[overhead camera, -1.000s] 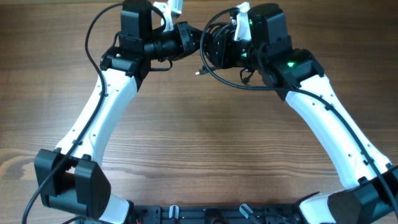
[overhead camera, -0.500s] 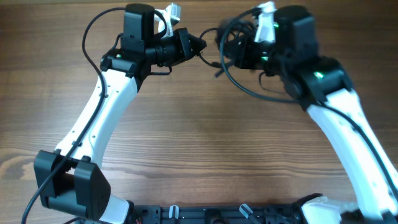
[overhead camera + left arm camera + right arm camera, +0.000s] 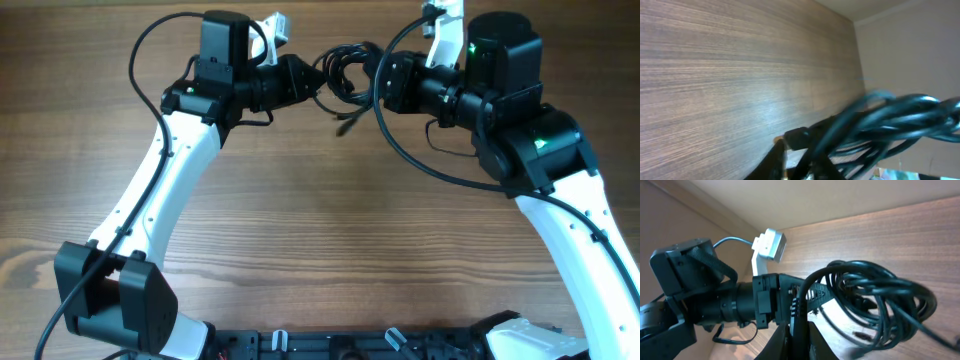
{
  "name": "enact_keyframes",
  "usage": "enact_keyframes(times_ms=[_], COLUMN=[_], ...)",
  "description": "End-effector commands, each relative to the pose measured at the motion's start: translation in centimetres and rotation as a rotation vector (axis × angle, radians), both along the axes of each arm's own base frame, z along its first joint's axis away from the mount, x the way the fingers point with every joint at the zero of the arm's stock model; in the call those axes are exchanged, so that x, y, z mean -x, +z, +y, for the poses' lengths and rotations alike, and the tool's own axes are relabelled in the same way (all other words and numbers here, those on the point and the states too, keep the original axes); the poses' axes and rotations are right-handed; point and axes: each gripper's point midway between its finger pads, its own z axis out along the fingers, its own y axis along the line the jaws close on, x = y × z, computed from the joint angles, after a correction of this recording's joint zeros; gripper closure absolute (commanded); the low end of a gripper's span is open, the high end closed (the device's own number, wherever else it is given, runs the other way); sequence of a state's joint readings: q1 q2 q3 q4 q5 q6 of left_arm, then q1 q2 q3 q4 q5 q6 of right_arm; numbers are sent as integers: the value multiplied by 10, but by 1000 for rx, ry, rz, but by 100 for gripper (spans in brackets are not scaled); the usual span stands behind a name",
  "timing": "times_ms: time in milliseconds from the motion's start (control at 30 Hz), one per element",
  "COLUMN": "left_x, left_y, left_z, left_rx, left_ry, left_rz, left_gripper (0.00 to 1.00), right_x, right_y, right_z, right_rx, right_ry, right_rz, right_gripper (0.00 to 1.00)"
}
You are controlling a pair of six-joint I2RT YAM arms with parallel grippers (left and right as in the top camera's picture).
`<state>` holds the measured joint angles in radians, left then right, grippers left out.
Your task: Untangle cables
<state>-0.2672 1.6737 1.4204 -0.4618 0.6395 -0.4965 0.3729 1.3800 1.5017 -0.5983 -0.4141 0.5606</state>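
The cables (image 3: 345, 65) are a knotted bundle of thin black cords, held above the far middle of the table between both grippers. My left gripper (image 3: 306, 85) is opening at the bundle's left side. My right gripper (image 3: 384, 80) is shut on its right side. A plug end (image 3: 346, 124) hangs below the bundle. In the left wrist view the cables (image 3: 890, 120) are blurred, close to my left gripper (image 3: 790, 167). In the right wrist view the coil (image 3: 875, 302) spreads to the right of my right gripper (image 3: 795, 340), which pinches a black strand.
The wooden table (image 3: 330, 230) lies below. A thick black robot wire (image 3: 430, 165) loops down from the right arm. The left arm's body (image 3: 695, 295) with its white camera mount (image 3: 769, 247) faces the right wrist camera. A wall runs behind the table (image 3: 910, 55).
My right arm has mainly risen. The cable bundle now spans the gap between the two grippers. The left arm has barely moved.
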Motion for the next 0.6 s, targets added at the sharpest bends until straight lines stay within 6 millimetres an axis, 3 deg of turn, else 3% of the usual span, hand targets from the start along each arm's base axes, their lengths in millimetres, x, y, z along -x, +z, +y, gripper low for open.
enact_keyframes(times_ms=[0,100,167,200,267,333,400,467,567], left_x=[-4,-7,-8,-8,-8,-3,4,9,13], left_y=[8,13,17,19,22,23,26,30,40], left_z=[0,-3,-7,-10,-14,-17,-20,-19,-3], left_rx=[-4,4,13,16,18,18,31,56,142], left_ry=[-6,-10,-20,-25,-34,-90,-158,-218,-255], left_rz=[-41,-68,-92,-104,-120,-151,-177,-203,-183], left_gripper=[65,54,53,55,68,71,69,60,59], right_x=[10,13,15,16,16,16,15,13,8], right_y=[10,11,11,11,11,10,8,2,-14], right_z=[10,12,14,14,14,14,14,14,11], right_rx=[-53,-64,-70,-71,-68,-65,-59,-47,-6], right_ry=[67,84,99,102,103,104,100,97,75], right_rz=[10,17,21,21,19,19,24,36,74], right_gripper=[96,96,96,96,96,96,96,96,96])
